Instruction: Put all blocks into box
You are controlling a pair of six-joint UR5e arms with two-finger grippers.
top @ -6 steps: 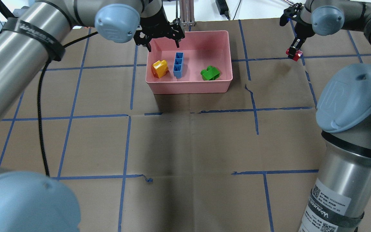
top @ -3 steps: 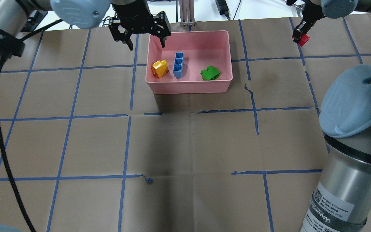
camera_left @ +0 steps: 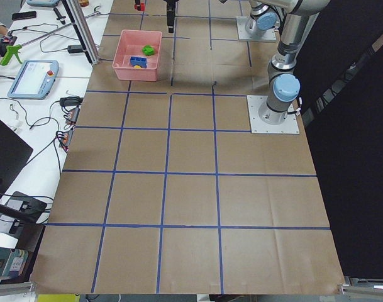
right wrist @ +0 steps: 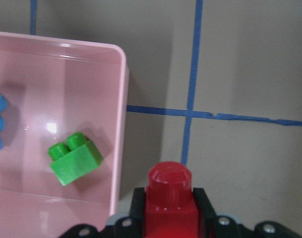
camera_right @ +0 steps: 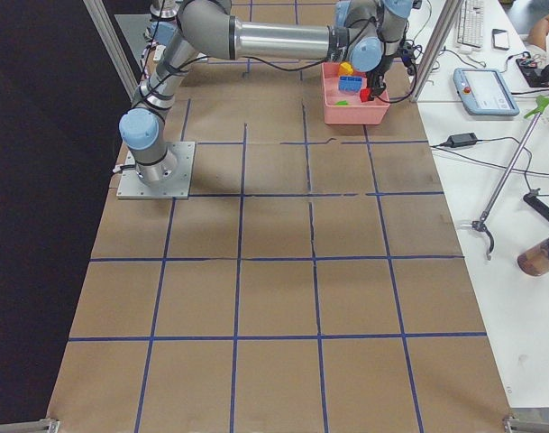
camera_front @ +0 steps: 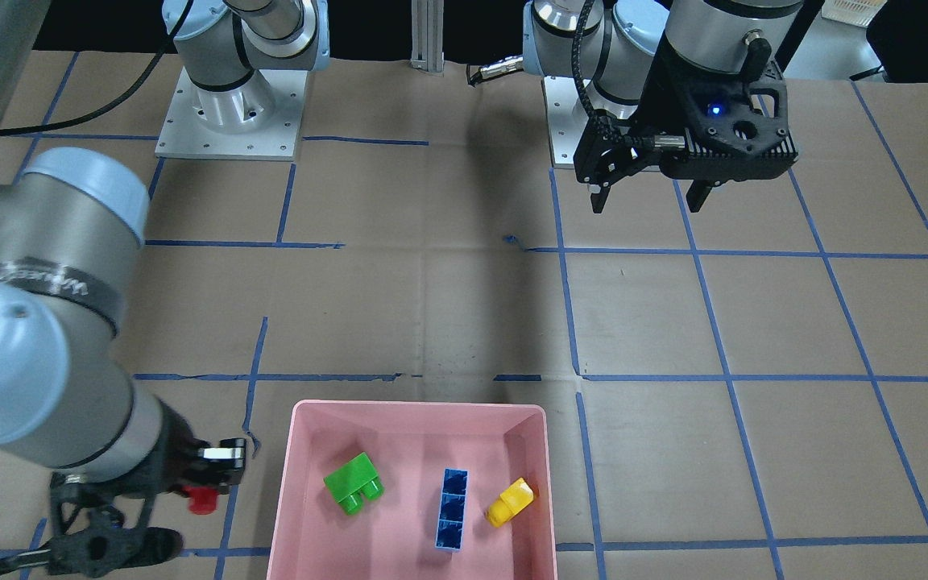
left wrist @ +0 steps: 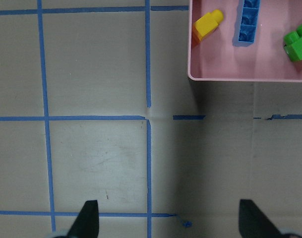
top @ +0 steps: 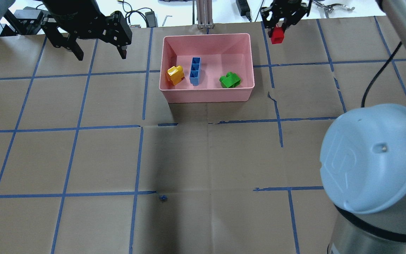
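The pink box stands at the far middle of the table. In it lie the yellow block, the long blue block and the green block. My right gripper is shut on the small red block and holds it above the table, just outside the box's far right corner. The right wrist view shows the red block beside the box wall and the green block. My left gripper is open and empty, to the left of the box.
An aluminium post stands behind the box at the table's far edge, with cables and tools beyond it. The arm bases are on the robot's side. Blue tape lines cross the brown table cover.
My right gripper has carried the red block leftward to the box's far right corner. My left gripper has moved left, away from the box, still open.
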